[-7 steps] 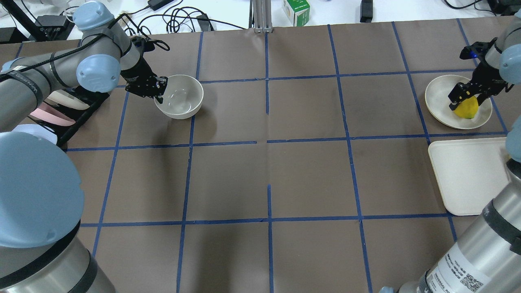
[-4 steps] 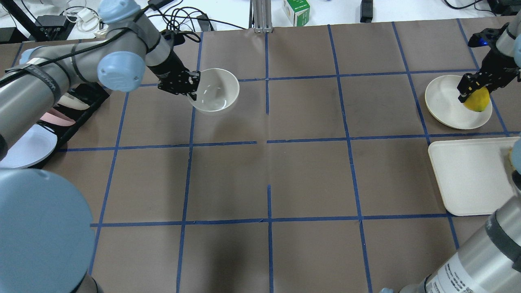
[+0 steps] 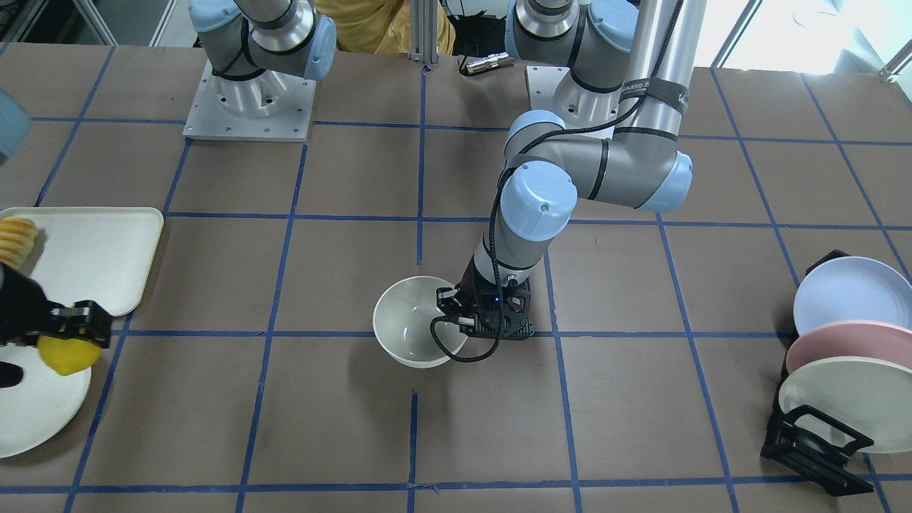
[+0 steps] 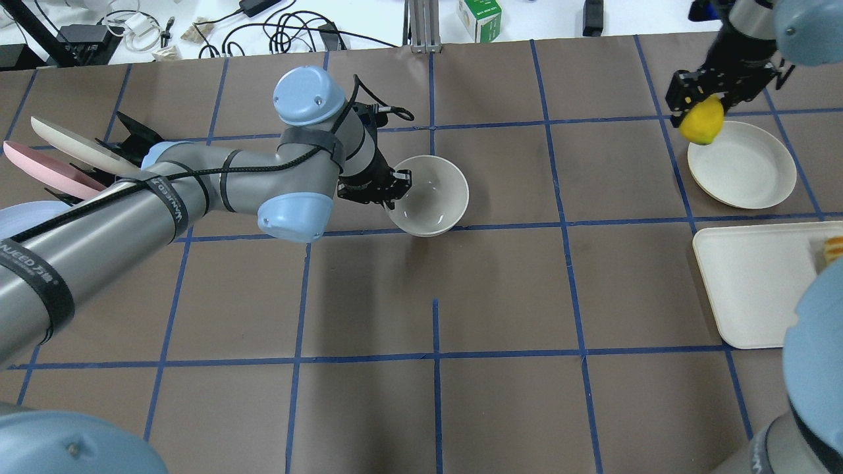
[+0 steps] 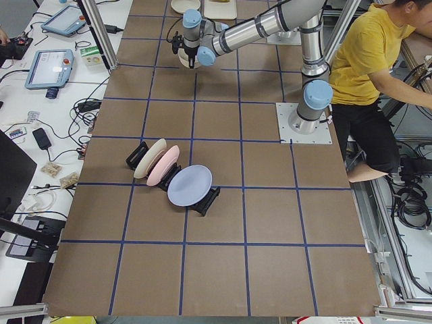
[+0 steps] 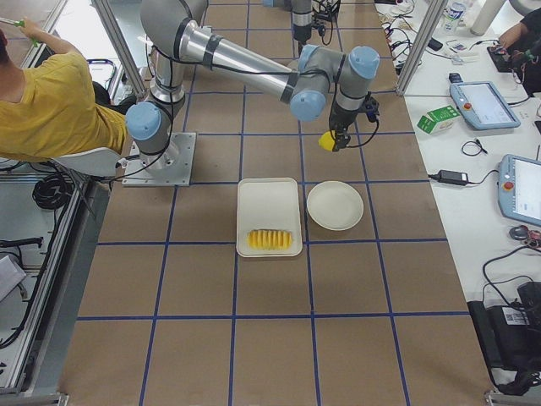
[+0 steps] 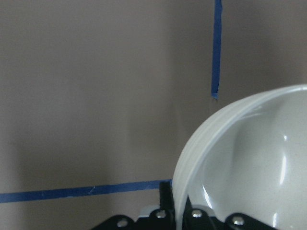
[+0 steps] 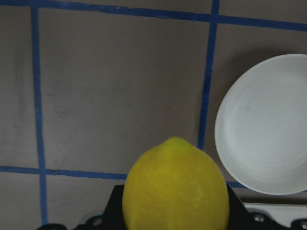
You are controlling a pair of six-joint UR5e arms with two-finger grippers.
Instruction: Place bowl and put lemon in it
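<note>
You've got the lemon (image 4: 703,124) pinched in the right gripper (image 4: 700,106), and the bowl (image 4: 435,197), rim-pinched by the left gripper (image 4: 394,191), is well off to its left.

Yellow lemon (image 8: 175,189), white plate (image 8: 266,127) at right.

Bowl (image 4: 435,194): off-white, glossy, deep, empty, mouth up, near centre of worktop (image 4: 500,296). Rim on its left side pinched in my left pincer (image 4: 395,199). Lemon (image 4: 702,122): bright yellow, oval, pointed tip facing away from my right pincer (image 4: 701,110) that clamps it, held above worktop, well apart from bowl.
</note>
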